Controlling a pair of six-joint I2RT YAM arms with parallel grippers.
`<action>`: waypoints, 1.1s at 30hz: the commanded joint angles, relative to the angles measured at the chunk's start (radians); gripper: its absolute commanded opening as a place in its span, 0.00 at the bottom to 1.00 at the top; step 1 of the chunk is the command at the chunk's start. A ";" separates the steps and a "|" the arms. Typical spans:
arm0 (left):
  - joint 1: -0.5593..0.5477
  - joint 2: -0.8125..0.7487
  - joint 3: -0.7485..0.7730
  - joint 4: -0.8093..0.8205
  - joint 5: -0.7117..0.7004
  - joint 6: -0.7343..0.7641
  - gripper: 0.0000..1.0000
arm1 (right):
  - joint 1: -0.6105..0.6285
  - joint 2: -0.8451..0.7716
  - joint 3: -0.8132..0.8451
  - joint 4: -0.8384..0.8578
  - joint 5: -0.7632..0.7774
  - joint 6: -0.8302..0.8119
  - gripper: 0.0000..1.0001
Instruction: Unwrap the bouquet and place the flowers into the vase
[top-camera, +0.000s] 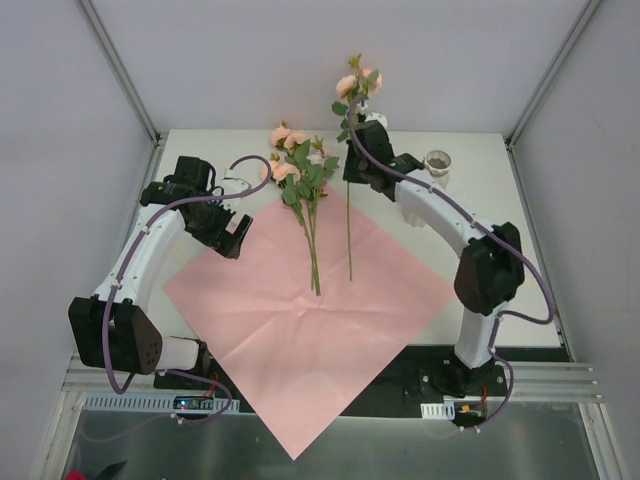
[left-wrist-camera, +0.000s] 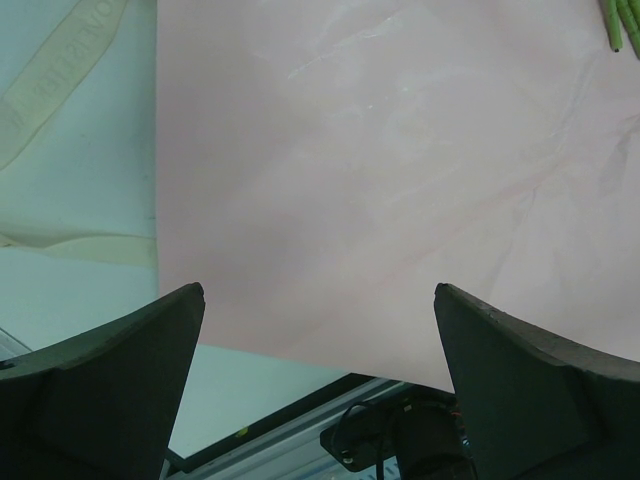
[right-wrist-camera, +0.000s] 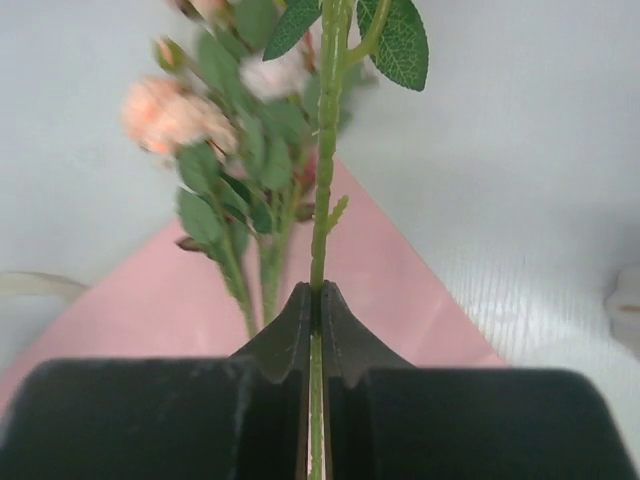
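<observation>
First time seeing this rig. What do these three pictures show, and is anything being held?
Two robot arms, the left arm and the right arm, stand at a table's near edge. The wide picture looks down from above; the other two come from a camera on each wrist. A pink paper sheet lies spread out with several roses on it, a cream ribbon beside it and a small vase at the back right. The right fingers are shut on one rose stem. The left fingers are open over the paper's edge, holding nothing.
</observation>
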 joint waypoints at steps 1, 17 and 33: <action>0.012 -0.030 0.019 -0.024 -0.011 0.003 0.99 | -0.015 -0.205 0.009 0.175 -0.033 -0.091 0.01; 0.012 -0.056 0.024 -0.004 0.023 0.005 0.99 | -0.174 -0.472 -0.102 0.994 0.044 -0.734 0.01; 0.012 -0.057 0.029 -0.004 0.023 0.017 0.99 | -0.288 -0.548 -0.240 1.094 0.037 -0.737 0.01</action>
